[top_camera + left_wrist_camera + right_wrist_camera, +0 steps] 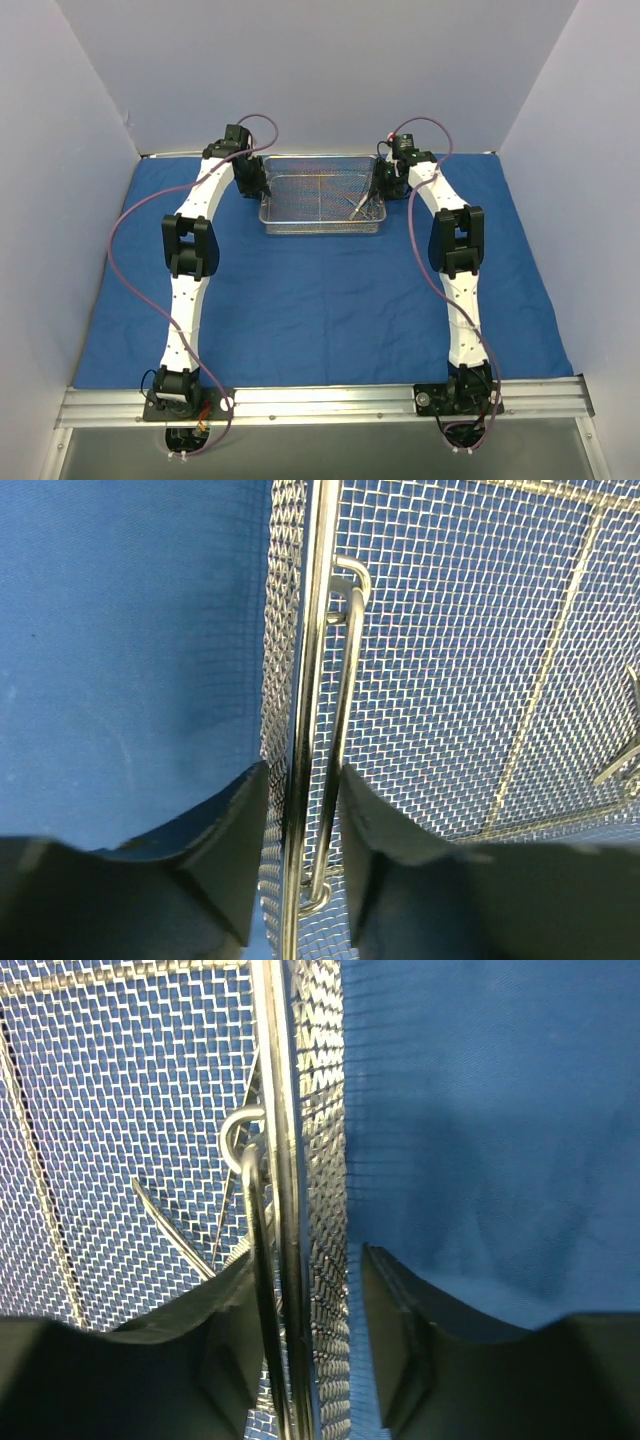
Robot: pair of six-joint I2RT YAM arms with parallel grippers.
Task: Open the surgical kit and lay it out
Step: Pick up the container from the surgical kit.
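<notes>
My left gripper (302, 770) and right gripper (308, 1255) straddle the end walls of the tray (320, 226), far back on the cloth (330, 310), whether pinching yet I cannot tell; a one-sided hold could tilt it and spill the instruments (360, 208) when lifted.

Wrap (330, 310) is seen as blue woven cloth: matt, fine weave, lightly creased. Wire-mesh tray (310, 630) is made of bright metal, with rim and handle (345, 710) polished and glossy and the walls and floor in fine mesh. Instruments (175, 1230) are seen as thin bright metal. Finger pads (235, 870) are finished black, matt and smooth. Arm shells (182, 320) are moulded in white semi-gloss plastic. Base rail (330, 400) is finished as dull silver metal.
</notes>
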